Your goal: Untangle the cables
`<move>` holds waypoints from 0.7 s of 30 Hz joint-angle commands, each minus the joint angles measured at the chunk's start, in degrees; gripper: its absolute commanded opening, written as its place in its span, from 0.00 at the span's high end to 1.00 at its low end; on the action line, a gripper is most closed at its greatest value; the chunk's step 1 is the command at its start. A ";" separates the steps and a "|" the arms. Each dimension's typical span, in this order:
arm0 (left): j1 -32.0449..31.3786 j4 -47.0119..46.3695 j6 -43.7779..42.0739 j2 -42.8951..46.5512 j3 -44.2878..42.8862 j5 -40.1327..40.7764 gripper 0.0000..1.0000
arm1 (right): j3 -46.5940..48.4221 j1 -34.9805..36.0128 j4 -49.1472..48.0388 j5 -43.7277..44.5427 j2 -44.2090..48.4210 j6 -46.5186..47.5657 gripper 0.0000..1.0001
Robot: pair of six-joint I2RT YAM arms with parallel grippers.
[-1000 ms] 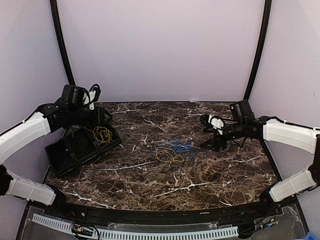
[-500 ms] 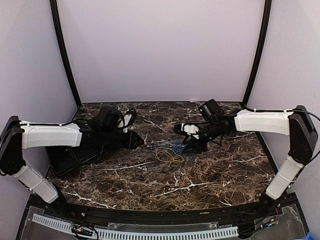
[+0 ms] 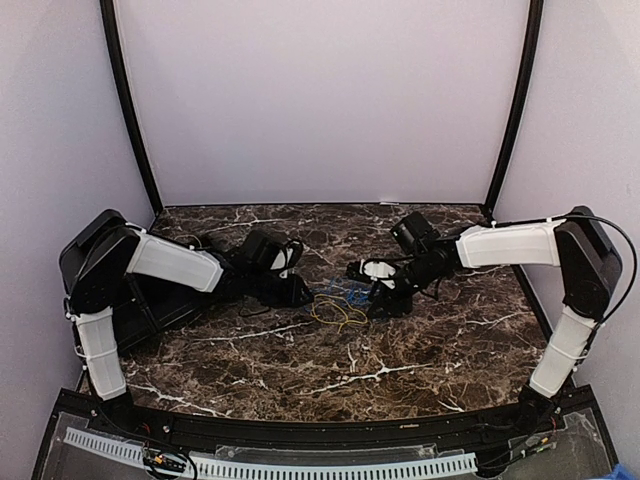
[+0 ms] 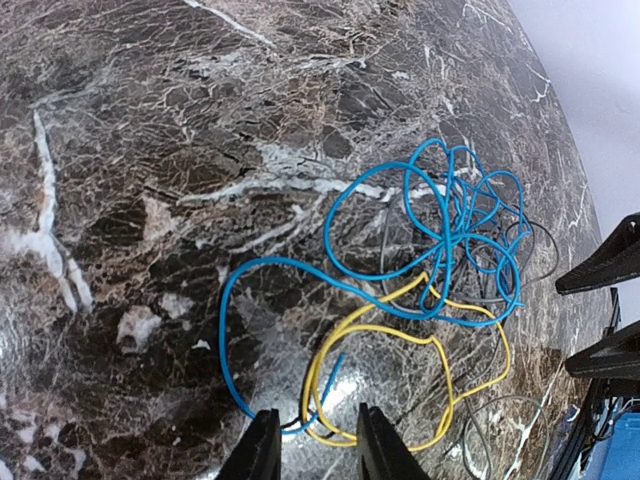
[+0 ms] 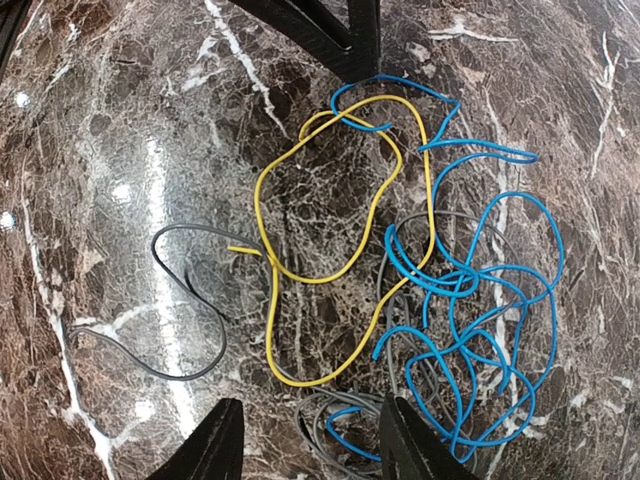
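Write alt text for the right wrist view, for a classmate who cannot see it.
A yellow cable loops mid-frame on a dark marble table, tangled with a blue cable knotted at right and a grey cable at left. The open right gripper shows at the bottom, the left gripper at the top.

A dark brown marble tabletop (image 3: 400, 350), veined in white, is enclosed by pale walls (image 3: 320, 100) at the far side and on both flanks. A black pole (image 3: 123, 100) is set in the far left corner and another (image 3: 517, 100) in the far right. A black tray (image 3: 150, 310) is seen at the left, and a white slotted strip (image 3: 300, 467) is laid along the near edge.
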State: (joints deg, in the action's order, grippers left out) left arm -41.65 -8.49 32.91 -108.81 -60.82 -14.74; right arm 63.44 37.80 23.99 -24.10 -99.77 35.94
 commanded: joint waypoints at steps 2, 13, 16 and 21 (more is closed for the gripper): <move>-0.31 -1.84 1.47 -3.06 -3.16 -0.86 0.74 | -1.28 0.34 -2.05 0.62 0.20 -0.36 0.51; -0.34 -3.72 0.58 -7.52 -6.13 -2.73 0.82 | -1.89 0.32 -2.32 0.62 -0.19 -0.35 0.50; -0.36 -3.35 -0.09 -7.02 -6.69 -3.55 0.94 | -2.20 0.34 -2.43 0.27 -0.38 -0.42 0.50; -0.29 0.32 -2.38 -0.29 -6.53 -2.25 1.00 | -2.73 0.24 -4.87 3.41 -3.84 -2.25 0.50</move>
State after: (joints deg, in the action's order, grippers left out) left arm -41.71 -10.85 32.95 -116.22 -66.39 -17.21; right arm 61.78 37.80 22.55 -23.70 -100.25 35.68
